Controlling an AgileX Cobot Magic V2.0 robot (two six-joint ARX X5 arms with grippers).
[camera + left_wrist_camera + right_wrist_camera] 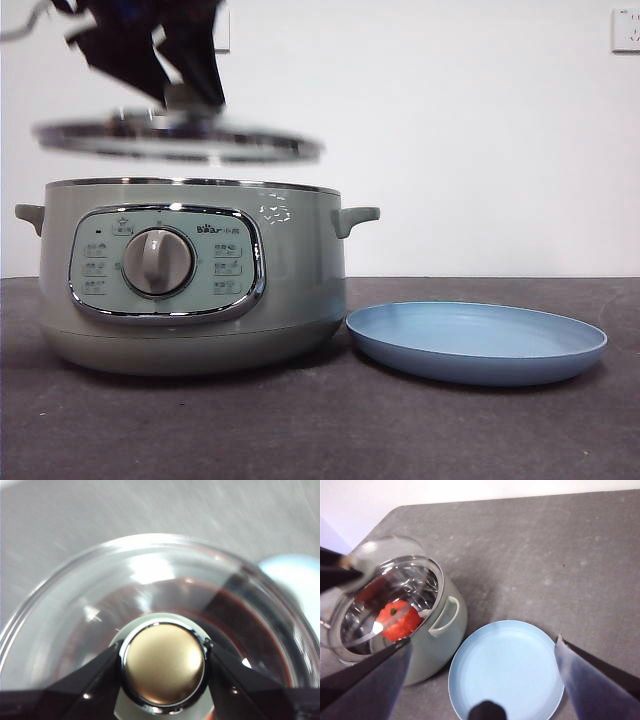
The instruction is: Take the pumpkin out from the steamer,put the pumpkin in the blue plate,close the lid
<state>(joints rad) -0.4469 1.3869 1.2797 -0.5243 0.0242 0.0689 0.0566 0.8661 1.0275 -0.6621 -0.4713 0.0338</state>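
The sage-green steamer point(295, 270) stands at the left of the table, its top uncovered. Just above it hangs the glass lid point(180, 138), blurred and slightly tilted, with my left gripper point(185, 95) shut on its knob point(164, 665). The left wrist view shows both jaws pressed against the knob's sides. Inside the steamer point(447, 630) sits the orange-red pumpkin point(397, 620), partly behind the lid's rim point(390, 545). The blue plate point(476, 342) lies empty right of the cooker. High above the plate point(505, 672), my right gripper point(483, 641) hangs open and holds nothing.
Dark grey table surface point(320, 430) runs in front of the cooker and plate. A white wall is close behind, with a socket point(626, 30) at the upper right. The table's far edge point(520, 497) shows in the right wrist view.
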